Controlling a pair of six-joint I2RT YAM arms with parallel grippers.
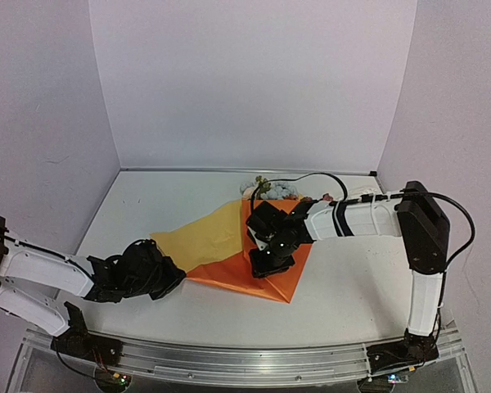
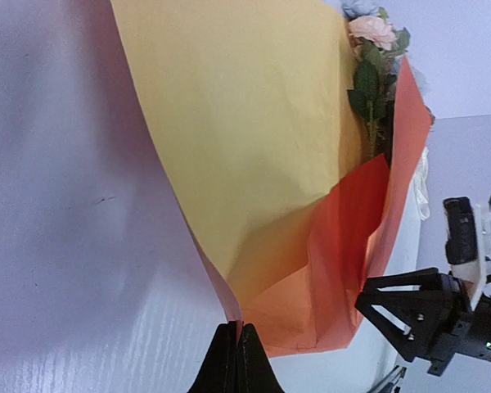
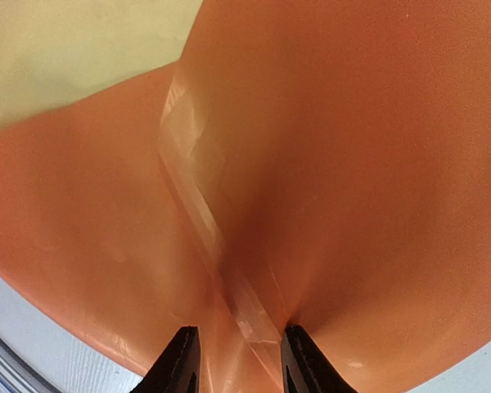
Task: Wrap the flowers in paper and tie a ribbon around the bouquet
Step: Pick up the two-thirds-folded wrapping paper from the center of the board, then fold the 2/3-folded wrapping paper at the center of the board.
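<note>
We see the paper (image 1: 206, 237) on the bench (image 1: 344, 286), yellow face left, orange right, the flowers (image 1: 270, 189) poking out at its far end, left pincer (image 2: 236, 329) pinched shut on the paper's corner, right pincer (image 3: 239, 337) narrowly parted astride a raised orange fold, grip we cannot tell

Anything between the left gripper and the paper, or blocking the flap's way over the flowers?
Nothing between them: the left gripper is shut on a corner of the paper. On the way to the flowers, the right gripper sits on the orange fold.
</note>
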